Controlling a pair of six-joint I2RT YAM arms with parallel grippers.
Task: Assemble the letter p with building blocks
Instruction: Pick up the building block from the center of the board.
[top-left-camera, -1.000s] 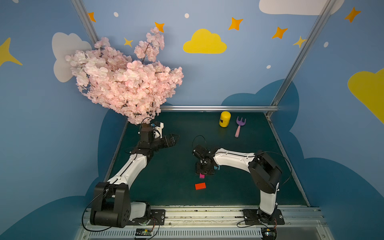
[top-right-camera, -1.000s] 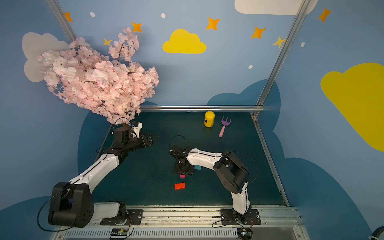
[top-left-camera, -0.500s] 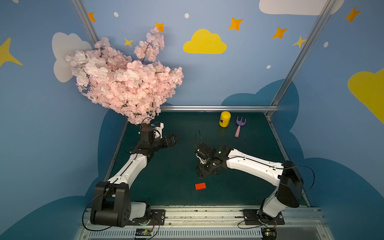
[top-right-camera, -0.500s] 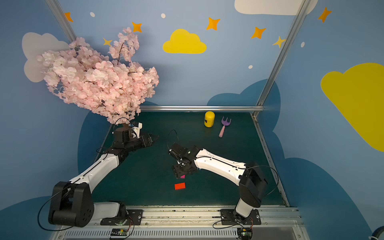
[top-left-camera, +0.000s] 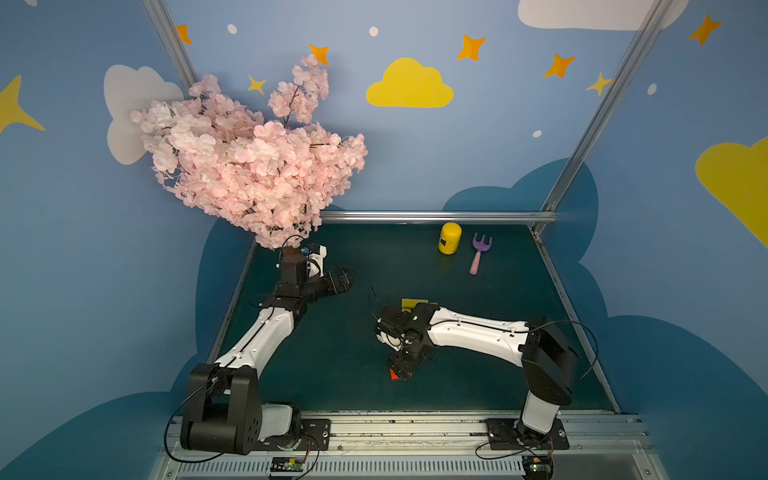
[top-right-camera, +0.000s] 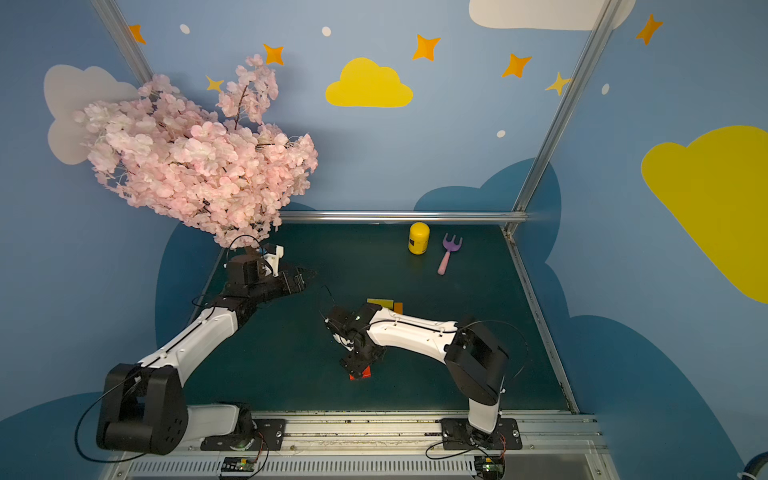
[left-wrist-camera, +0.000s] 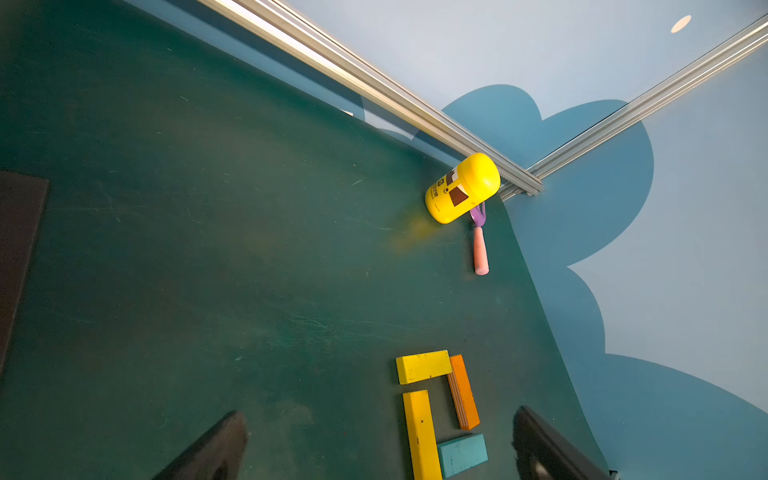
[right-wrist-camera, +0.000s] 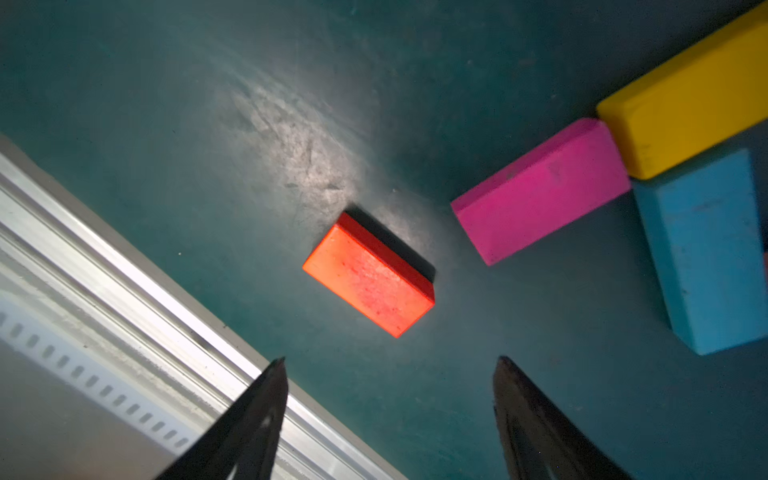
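Since a second ago the right tool has come toward the front edge, off the flat magenta bar and over the small flat red bar, and its jaws have spread. The left arm has not shifted. Nearest, an aluminium rail borders the dark green surface. Just behind it the red bar lies flat and alone, crosswise to the magenta bar and apart from it. In both top views the right tool covers most of the red bar. The right wrist view shows the two fingers wide apart with nothing between them and the bar just ahead of their tips. Beyond lies the unfinished letter p. The magenta bar meets the end of the long yellow bar to form the stem. The teal blue bar, the orange bar and the short yellow bar close the loop beside it. The right forearm hides much of the shape in both top views. Farther back, the left tool hangs above the surface, wide open and empty. Near the back rail a yellow cylindrical can stands upright just beside a toy rake with a purple head and pink handle. A pink artificial blossom branch overhangs the far left corner.
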